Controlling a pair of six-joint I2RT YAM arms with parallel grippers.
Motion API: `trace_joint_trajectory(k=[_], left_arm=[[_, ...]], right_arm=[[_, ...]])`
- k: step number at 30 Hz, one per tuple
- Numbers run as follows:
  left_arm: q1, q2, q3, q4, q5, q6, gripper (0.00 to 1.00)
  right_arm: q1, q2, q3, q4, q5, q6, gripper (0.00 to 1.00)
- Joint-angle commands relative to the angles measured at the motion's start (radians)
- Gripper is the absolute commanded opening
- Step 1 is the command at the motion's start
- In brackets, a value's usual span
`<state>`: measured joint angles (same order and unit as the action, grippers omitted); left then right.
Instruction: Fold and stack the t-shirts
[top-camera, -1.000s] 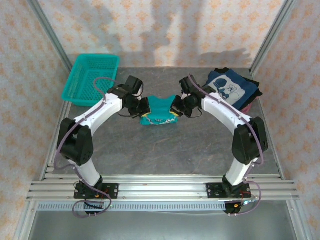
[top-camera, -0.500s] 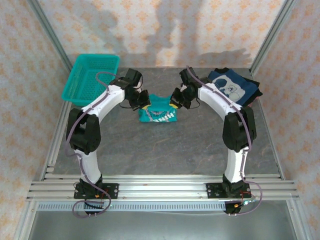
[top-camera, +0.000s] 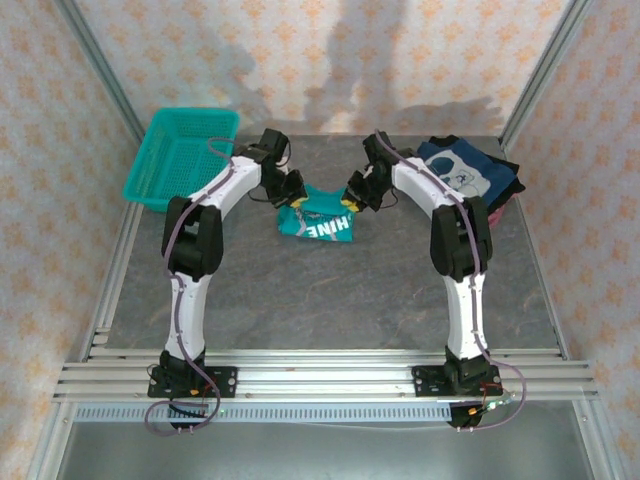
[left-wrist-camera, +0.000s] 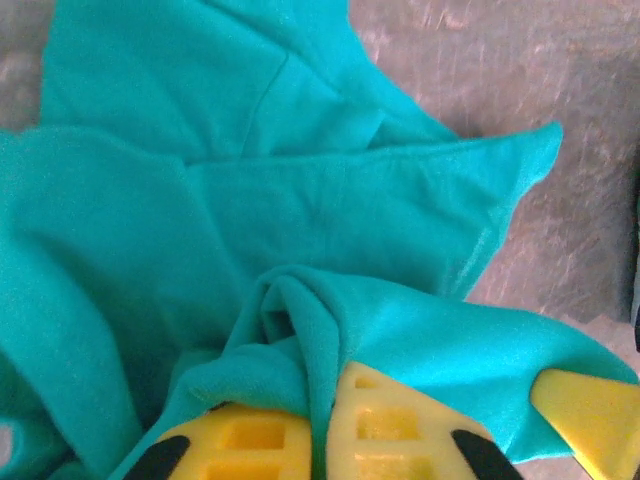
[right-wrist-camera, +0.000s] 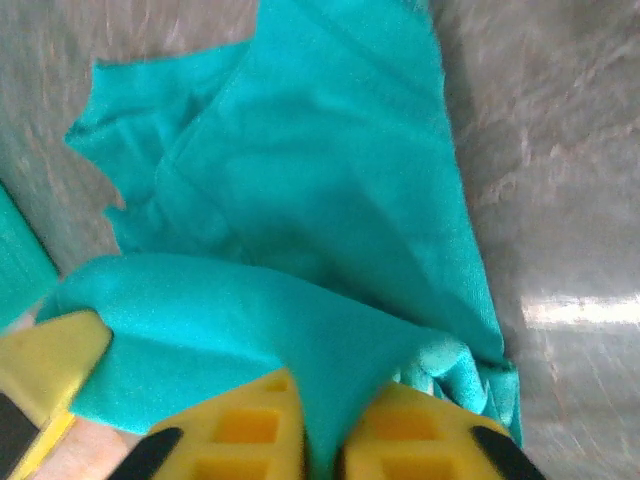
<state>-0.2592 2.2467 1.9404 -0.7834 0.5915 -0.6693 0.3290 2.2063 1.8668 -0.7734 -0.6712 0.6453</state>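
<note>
The teal t-shirt (top-camera: 320, 220) with white print lies bunched at the middle back of the table, its print facing up. My left gripper (top-camera: 291, 196) is shut on its left edge, and teal cloth (left-wrist-camera: 330, 330) is pinched between the yellow fingers (left-wrist-camera: 400, 430). At the shirt's right edge my right gripper (top-camera: 353, 198) is likewise shut, a fold of teal cloth (right-wrist-camera: 330, 360) clamped between its yellow fingers (right-wrist-camera: 240, 430). The navy t-shirt (top-camera: 465, 178) with the white cartoon print lies folded at the back right.
A teal plastic mesh basket (top-camera: 180, 157) stands at the back left corner. Metal frame posts (top-camera: 540, 70) rise at both back corners. The grey tabletop (top-camera: 330, 290) stretches bare between the shirt and the arm bases.
Both grippers have carried the teal shirt's edges away from the bases toward the back of the table. The shirt now lies farther back with its print showing more.
</note>
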Motion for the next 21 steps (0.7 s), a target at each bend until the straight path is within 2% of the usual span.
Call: trace_joint_trajectory(k=[1, 3, 5, 7, 10, 14, 18, 21], left_arm=[[0.039, 0.059, 0.133, -0.067, -0.013, 0.002, 0.21], [0.046, 0.078, 0.203, -0.062, -0.009, -0.019, 0.37], [0.056, 0.08, 0.262, -0.073, -0.026, -0.039, 0.48], [0.065, 0.064, 0.298, -0.072, -0.044, -0.056, 0.54], [0.07, 0.013, 0.305, -0.057, -0.085, -0.063, 0.57], [0.069, -0.087, 0.232, -0.071, -0.145, -0.029, 0.6], [0.049, -0.223, 0.047, -0.008, -0.185, 0.027, 0.61], [0.028, -0.326, -0.126, 0.081, -0.206, 0.062, 0.62]], right_arm=[[-0.073, 0.069, 0.084, 0.09, -0.065, 0.087, 0.4], [-0.103, 0.09, 0.126, 0.209, -0.126, 0.171, 0.51], [-0.12, 0.092, 0.168, 0.272, -0.145, 0.2, 0.58], [-0.13, 0.083, 0.213, 0.241, -0.145, 0.168, 0.6], [-0.13, 0.028, 0.188, 0.175, -0.13, 0.08, 0.63], [-0.127, -0.09, 0.024, 0.099, -0.08, -0.026, 0.67], [-0.099, -0.215, -0.169, 0.145, -0.026, -0.121, 0.77], [-0.069, -0.238, -0.22, 0.153, 0.027, -0.189, 0.8]])
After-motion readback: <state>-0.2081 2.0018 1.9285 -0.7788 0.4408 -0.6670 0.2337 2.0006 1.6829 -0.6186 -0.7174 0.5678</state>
